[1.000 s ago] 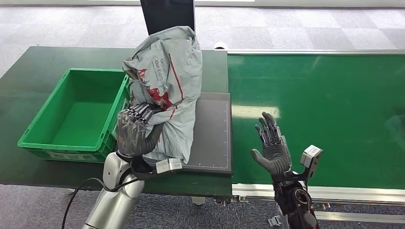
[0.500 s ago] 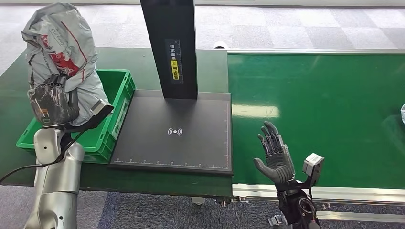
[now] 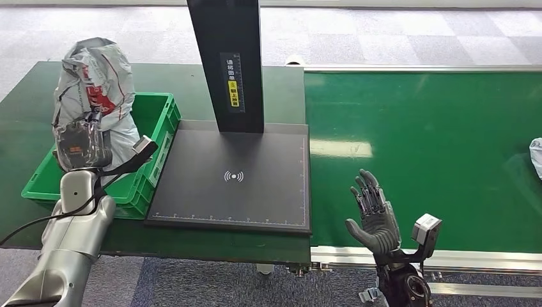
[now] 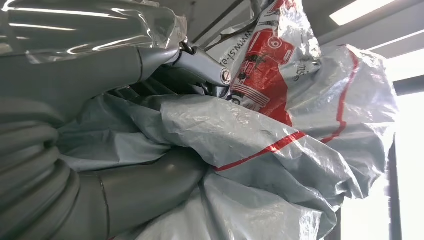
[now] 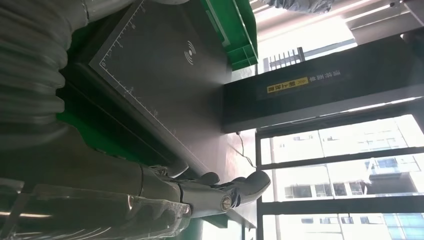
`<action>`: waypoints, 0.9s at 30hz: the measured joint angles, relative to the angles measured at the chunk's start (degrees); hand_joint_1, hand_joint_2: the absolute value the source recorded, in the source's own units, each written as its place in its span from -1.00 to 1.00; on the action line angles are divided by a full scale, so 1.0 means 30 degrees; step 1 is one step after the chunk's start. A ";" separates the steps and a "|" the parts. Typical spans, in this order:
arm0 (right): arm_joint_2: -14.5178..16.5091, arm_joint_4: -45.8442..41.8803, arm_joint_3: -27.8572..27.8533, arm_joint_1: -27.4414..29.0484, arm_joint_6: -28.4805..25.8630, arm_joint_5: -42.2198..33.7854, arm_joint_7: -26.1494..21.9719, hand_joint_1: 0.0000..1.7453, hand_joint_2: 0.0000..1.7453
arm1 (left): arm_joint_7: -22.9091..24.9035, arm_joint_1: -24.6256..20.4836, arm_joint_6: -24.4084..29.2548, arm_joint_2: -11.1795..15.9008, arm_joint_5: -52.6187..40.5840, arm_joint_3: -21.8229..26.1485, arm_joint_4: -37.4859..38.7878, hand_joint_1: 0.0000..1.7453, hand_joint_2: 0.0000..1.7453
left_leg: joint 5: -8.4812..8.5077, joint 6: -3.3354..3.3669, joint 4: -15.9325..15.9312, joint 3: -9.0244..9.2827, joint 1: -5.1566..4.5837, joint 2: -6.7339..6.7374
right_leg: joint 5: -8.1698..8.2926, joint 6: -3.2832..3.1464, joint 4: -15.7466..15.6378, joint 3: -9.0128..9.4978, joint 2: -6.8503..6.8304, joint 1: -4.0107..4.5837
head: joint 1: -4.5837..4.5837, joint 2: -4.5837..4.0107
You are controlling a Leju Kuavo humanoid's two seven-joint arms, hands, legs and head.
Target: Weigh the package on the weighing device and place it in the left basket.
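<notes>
A crumpled grey plastic package (image 3: 97,96) with red print hangs over the green basket (image 3: 157,131) at the table's left. My left hand (image 3: 79,146) grips its lower part; the left wrist view shows the bag (image 4: 280,135) bunched between thumb and fingers (image 4: 150,185). The black weighing plate (image 3: 234,176) with its dark upright column (image 3: 229,64) lies bare beside the basket. My right hand (image 3: 374,214) is open, palm facing left with fingers spread, over the near edge of the green conveyor belt (image 3: 434,141), and holds nothing. The right wrist view shows the plate (image 5: 165,75) and its fingers (image 5: 220,192).
The basket rests on a dark green table (image 3: 25,128). Another grey package (image 3: 536,153) peeks in at the belt's right edge. A metal rail (image 3: 447,259) runs along the belt's near side.
My left hand carried the package off the weighing plate and left over the basket, then lowered it slightly. The right hand drifted a little toward me, staying open.
</notes>
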 joint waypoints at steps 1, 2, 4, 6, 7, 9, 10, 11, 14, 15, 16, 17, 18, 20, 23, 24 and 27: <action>0.0009 0.0002 -0.0002 -0.0024 0.0031 0.0036 0.0000 -1.00 1.00 | 0.0142 -0.0098 0.0000 0.0271 -0.0002 -0.0598 0.0155 1.00 1.00 | 0.0000 0.0000 0.0000 0.0000 0.0000 0.0001 | 0.0000 0.0000 0.0000 0.0000 0.0000 0.0000 | -0.0002 0.0000; 0.0020 0.0011 -0.0002 -0.0051 0.0049 0.0076 -0.0007 -1.00 1.00 | 0.0299 -0.0188 0.0000 0.0512 -0.0002 -0.1117 0.0326 1.00 1.00 | 0.0000 0.0000 0.0000 0.0000 0.0000 0.0002 | 0.0000 0.0000 0.0000 0.0000 0.0001 0.0000 | -0.0004 0.0000; 0.0042 0.0046 -0.0002 -0.0125 0.0073 0.0160 -0.0055 -1.00 1.00 | 0.0905 -0.0396 0.0000 0.0999 0.0000 -0.2088 0.0772 0.99 1.00 | 0.0001 -0.0001 0.0000 0.0002 0.0000 0.0001 | 0.0001 -0.0001 0.0000 -0.0003 0.0001 0.0000 | -0.0005 0.0000; 0.0069 0.0100 -0.0002 -0.0247 0.0087 0.0233 -0.0122 -1.00 1.00 | 0.1807 -0.0699 0.0000 0.1472 0.0002 -0.3201 0.1384 0.96 1.00 | 0.0002 -0.0001 0.0000 0.0002 0.0001 -0.0002 | 0.0001 -0.0001 0.0001 -0.0004 -0.0001 0.0001 | -0.0005 0.0000; 0.0087 0.0135 -0.0002 -0.0317 0.0087 0.0259 -0.0144 -1.00 1.00 | 0.2191 -0.0864 0.0002 0.1689 0.0002 -0.3769 0.1705 0.93 1.00 | 0.0002 -0.0002 0.0000 0.0001 0.0002 -0.0003 | 0.0001 -0.0001 0.0002 -0.0004 -0.0002 0.0001 | -0.0004 0.0000; 0.0127 0.0204 -0.0002 -0.0432 0.0087 0.0277 -0.0177 -1.00 1.00 | 0.2861 -0.1209 0.0002 0.2048 0.0000 -0.4832 0.2343 0.84 1.00 | 0.0003 -0.0002 0.0000 0.0000 0.0003 -0.0006 | 0.0001 -0.0001 0.0004 -0.0005 -0.0002 0.0002 | -0.0004 0.0000; 0.0138 0.0240 -0.0002 -0.0468 0.0089 0.0279 -0.0202 -1.00 1.00 | 0.3220 -0.1434 -0.0009 0.2175 0.0002 -0.5335 0.2717 0.83 1.00 | 0.0003 -0.0002 0.0000 -0.0001 0.0003 -0.0007 | 0.0001 -0.0001 0.0004 -0.0005 -0.0002 0.0002 | -0.0004 0.0000; 0.0144 0.0279 -0.0002 -0.0491 0.0104 0.0280 -0.0237 -1.00 1.00 | 0.3672 -0.1712 -0.0088 0.2307 0.0002 -0.5859 0.3180 0.83 1.00 | 0.0003 -0.0002 0.0000 -0.0002 0.0002 -0.0008 | 0.0001 -0.0001 0.0004 -0.0004 -0.0003 0.0002 | -0.0004 0.0000; 0.0148 0.0408 -0.0002 -0.0509 0.0188 0.0321 -0.0364 -1.00 1.00 | 0.5241 -0.2599 -0.0989 0.2739 0.0004 -0.7065 0.4731 0.91 1.00 | 0.0002 -0.0002 -0.0001 -0.0006 0.0002 0.0015 | 0.0003 -0.0004 0.0007 -0.0006 0.0010 0.0002 | 0.0000 0.0000; 0.0149 0.0444 -0.0004 -0.0499 0.0204 0.0348 -0.0397 -1.00 1.00 | 0.5730 -0.2815 -0.1380 0.2901 0.0004 -0.7206 0.5148 0.90 1.00 | 0.0002 -0.0002 -0.0001 -0.0006 0.0002 0.0032 | 0.0004 -0.0006 0.0007 -0.0013 0.0022 0.0002 | 0.0000 0.0000; 0.0149 0.0475 -0.0007 -0.0482 0.0211 0.0379 -0.0417 -1.00 1.00 | 0.6115 -0.2985 -0.1700 0.3073 0.0004 -0.7247 0.5494 0.89 1.00 | 0.0002 -0.0002 -0.0001 -0.0006 0.0002 0.0047 | 0.0006 -0.0008 0.0008 -0.0021 0.0033 0.0002 | -0.0004 0.0000; 0.0148 0.0501 -0.0013 -0.0463 0.0211 0.0399 -0.0428 -1.00 1.00 | 0.6359 -0.3121 -0.1932 0.3253 0.0004 -0.7256 0.5788 0.88 1.00 | 0.0002 -0.0002 -0.0001 -0.0006 0.0003 0.0056 | 0.0006 -0.0008 0.0008 -0.0028 0.0041 0.0002 | -0.0004 0.0000; 0.0146 0.0519 -0.0018 -0.0444 0.0215 0.0413 -0.0435 -1.00 1.00 | 0.6482 -0.3228 -0.2101 0.3433 0.0004 -0.7260 0.6039 0.87 1.00 | 0.0002 -0.0003 -0.0001 -0.0008 0.0003 0.0054 | 0.0006 -0.0008 0.0008 -0.0034 0.0042 0.0003 | -0.0004 0.0000; 0.0148 0.0536 -0.0024 -0.0407 0.0237 0.0410 -0.0448 -1.00 1.00 | 0.6519 -0.3362 -0.2302 0.3743 0.0004 -0.7260 0.6431 0.84 1.00 | 0.0002 -0.0003 -0.0001 -0.0014 0.0004 0.0049 | 0.0005 -0.0008 0.0008 -0.0036 0.0038 0.0004 | -0.0002 0.0000; 0.0153 0.0537 -0.0027 -0.0325 0.0292 0.0353 -0.0459 -1.00 1.00 | 0.6521 -0.3477 -0.2590 0.4096 0.0004 -0.7256 0.6870 0.73 1.00 | 0.0002 -0.0003 -0.0003 -0.0023 0.0007 0.0049 | 0.0004 -0.0009 0.0008 -0.0040 0.0038 0.0006 | -0.0002 0.0000; 0.0158 0.0537 -0.0029 -0.0298 0.0304 0.0337 -0.0459 -1.00 1.00 | 0.6521 -0.3505 -0.2701 0.4189 0.0004 -0.7249 0.6988 0.68 1.00 | 0.0002 -0.0003 -0.0004 -0.0024 0.0007 0.0049 | 0.0004 -0.0009 0.0008 -0.0041 0.0039 0.0006 | 0.0000 0.0000; 0.0202 0.0537 -0.0031 -0.0258 0.0313 0.0324 -0.0439 -1.00 1.00 | 0.6479 -0.3530 -0.2885 0.4363 0.0004 -0.7220 0.7229 0.55 1.00 | 0.0002 -0.0003 -0.0003 -0.0025 0.0005 0.0050 | 0.0004 -0.0008 0.0008 -0.0041 0.0039 0.0004 | 0.0002 0.0000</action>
